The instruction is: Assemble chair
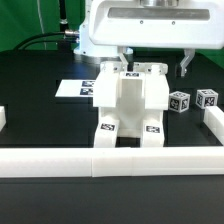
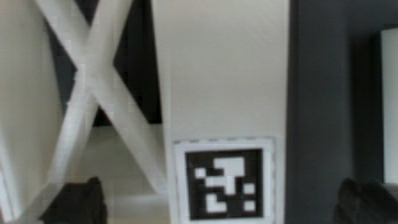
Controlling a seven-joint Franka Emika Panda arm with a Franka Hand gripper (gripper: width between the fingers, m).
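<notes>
The partly built chair (image 1: pixel 130 105) stands upright in the middle of the black table: chunky white panels with black-and-white tags on its top and feet. Two small tagged white cubes (image 1: pixel 180 101) (image 1: pixel 206 98) lie to its right in the exterior view. My gripper (image 1: pixel 156 64) hangs at the chair's top edge, open, with one finger over the chair's top and the other out past its right side. In the wrist view a white chair panel (image 2: pixel 222 70) with a tag (image 2: pixel 226 180) lies between the dark fingertips (image 2: pixel 80 200), apart from both. A crossed white brace (image 2: pixel 89 100) shows beside it.
The marker board (image 1: pixel 80 88) lies flat at the exterior view's left behind the chair. A long low white rail (image 1: pixel 110 160) runs along the front, with ends at the left (image 1: pixel 3 118) and right (image 1: pixel 212 125). Black cables lie at the back left.
</notes>
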